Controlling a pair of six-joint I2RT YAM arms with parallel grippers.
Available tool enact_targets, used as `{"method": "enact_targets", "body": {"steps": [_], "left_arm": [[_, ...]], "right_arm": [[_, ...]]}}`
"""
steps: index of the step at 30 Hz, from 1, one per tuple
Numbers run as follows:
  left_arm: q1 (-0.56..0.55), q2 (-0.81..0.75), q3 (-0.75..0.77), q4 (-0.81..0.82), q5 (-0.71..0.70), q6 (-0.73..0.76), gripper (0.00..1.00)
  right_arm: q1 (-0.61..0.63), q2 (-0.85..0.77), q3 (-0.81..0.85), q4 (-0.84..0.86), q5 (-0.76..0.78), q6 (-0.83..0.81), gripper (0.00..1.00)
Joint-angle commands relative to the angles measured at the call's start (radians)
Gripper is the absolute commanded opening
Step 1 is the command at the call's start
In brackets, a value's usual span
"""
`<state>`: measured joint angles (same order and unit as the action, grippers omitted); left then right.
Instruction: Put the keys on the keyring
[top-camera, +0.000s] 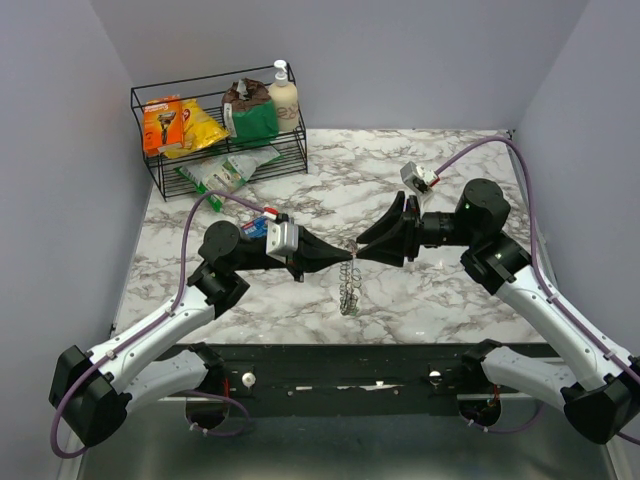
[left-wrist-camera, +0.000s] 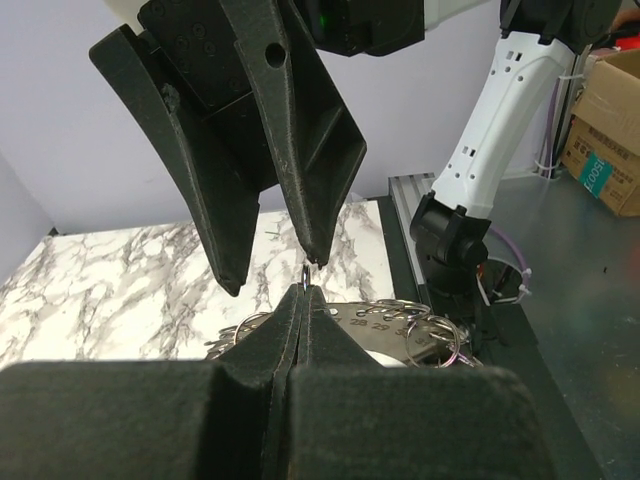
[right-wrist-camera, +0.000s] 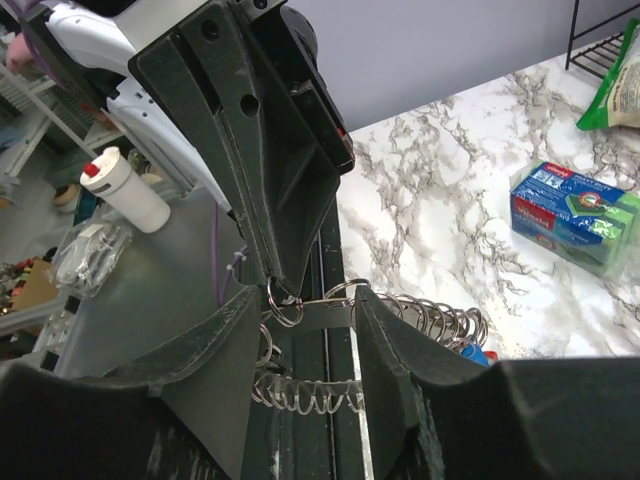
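From above, my left hand (top-camera: 342, 258) and right hand (top-camera: 362, 249) meet tip to tip over the marbled tabletop (top-camera: 450, 300), with a chain of keyrings (top-camera: 349, 288) hanging beneath them (its lower end well clear of the marble). On the left wrist camera, the left hand is fully closed, nipping a small ring (left-wrist-camera: 306, 272). On the right wrist camera, the right hand stands about half parted, straddling a flat silver key blade (right-wrist-camera: 325, 316); whether it touches, I cannot tell.

Silver keyring (top-camera: 348, 285) — a string of linked rings — hangs aloft; keys (right-wrist-camera: 478, 352) show red and blue heads among them.
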<state>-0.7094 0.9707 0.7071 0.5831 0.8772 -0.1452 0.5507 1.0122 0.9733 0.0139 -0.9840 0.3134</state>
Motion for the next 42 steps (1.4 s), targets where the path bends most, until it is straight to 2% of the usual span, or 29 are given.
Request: {"method": "enact_targets", "body": {"steps": [1,11,14,20,21,24,34,36,37,38,40,42], "left_arm": [[-0.005,-0.001,0.038,0.064,0.011,-0.024,0.0],[-0.007,0.014,0.037,0.112,0.014,-0.068,0.0],[-0.007,0.022,0.037,0.119,0.016,-0.077,0.0],[-0.005,0.017,0.034,0.123,0.009,-0.068,0.0],[-0.005,0.016,0.034,0.124,0.008,-0.068,0.0],[-0.005,0.013,0.034,0.123,0.005,-0.065,0.0],[-0.005,-0.027,0.026,0.067,-0.036,-0.016,0.01],[-0.005,-0.056,0.023,0.022,-0.063,0.027,0.11],[-0.004,-0.069,0.023,0.008,-0.073,0.041,0.26],[-0.005,-0.079,0.023,-0.009,-0.096,0.061,0.36],[-0.005,-0.11,0.025,-0.066,-0.121,0.102,0.52],[-0.004,-0.133,0.034,-0.123,-0.139,0.127,0.57]], "right_arm": [[0.008,-0.012,-0.001,-0.002,-0.01,-0.01,0.48],[0.014,-0.001,-0.016,-0.006,-0.018,-0.014,0.43],[0.015,0.003,-0.016,-0.006,-0.015,-0.014,0.37],[0.015,0.009,-0.019,-0.006,-0.015,-0.013,0.2],[0.015,0.009,-0.019,-0.008,-0.015,-0.013,0.13],[0.015,0.011,-0.016,-0.009,-0.015,-0.014,0.01],[0.015,-0.007,-0.015,-0.011,0.024,-0.02,0.01],[0.015,-0.011,-0.013,-0.011,0.027,-0.022,0.01],[0.015,-0.014,-0.012,-0.011,0.027,-0.023,0.01],[0.015,-0.014,-0.012,-0.011,0.03,-0.023,0.01],[0.015,-0.018,-0.012,-0.011,0.031,-0.028,0.01],[0.015,-0.021,-0.008,-0.011,0.034,-0.03,0.01]]}}
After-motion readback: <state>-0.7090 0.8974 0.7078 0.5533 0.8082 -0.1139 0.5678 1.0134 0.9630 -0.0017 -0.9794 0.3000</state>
